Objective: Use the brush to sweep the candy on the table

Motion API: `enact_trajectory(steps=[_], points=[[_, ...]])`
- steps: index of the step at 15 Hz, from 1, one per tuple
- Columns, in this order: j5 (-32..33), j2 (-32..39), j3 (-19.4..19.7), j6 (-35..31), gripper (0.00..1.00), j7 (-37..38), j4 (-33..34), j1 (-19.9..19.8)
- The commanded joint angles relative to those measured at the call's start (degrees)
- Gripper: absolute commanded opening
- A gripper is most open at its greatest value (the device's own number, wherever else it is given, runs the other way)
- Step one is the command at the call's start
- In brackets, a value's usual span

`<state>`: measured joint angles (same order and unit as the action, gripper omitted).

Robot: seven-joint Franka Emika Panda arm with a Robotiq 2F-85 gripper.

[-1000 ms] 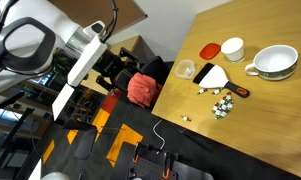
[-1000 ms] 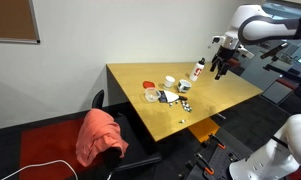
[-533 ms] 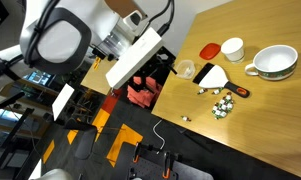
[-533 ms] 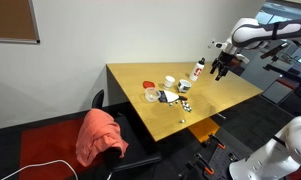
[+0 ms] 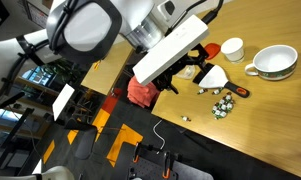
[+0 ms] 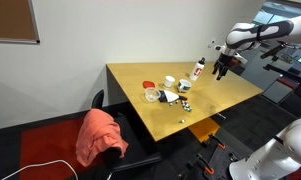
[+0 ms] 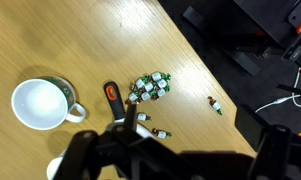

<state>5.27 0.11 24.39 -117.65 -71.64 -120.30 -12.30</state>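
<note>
Small green-and-white candies (image 7: 150, 87) are clustered on the smooth wooden table (image 5: 275, 125), just beside the brush (image 5: 214, 76) with its red-and-black handle and near a round white mug (image 7: 40, 105), while the gripper (image 6: 222, 69) is held above the table, pointed downward, fingers spread and empty.

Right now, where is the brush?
In an exterior view the brush lies on the table just above the candy pile, left of the green-rimmed mug.

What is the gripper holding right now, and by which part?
Nothing. The gripper hangs empty above the table; the brush lies ungrasped on it, beside the candy.
</note>
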Motion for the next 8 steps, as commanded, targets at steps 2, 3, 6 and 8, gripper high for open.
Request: enact_trajectory(steps=[2,3,6,8], points=[[-2.03,1.25,-2.55,-2.87,1.00,-0.50,0.12,-2.99],[-3.75,2.39,-2.63,-4.61,1.00,-2.01,0.28,-3.53],[-9.70,6.56,-2.97,-11.73,1.00,-6.26,0.46,-5.25],[-13.80,10.18,-3.77,-16.28,1.00,-9.92,0.54,-6.84]])
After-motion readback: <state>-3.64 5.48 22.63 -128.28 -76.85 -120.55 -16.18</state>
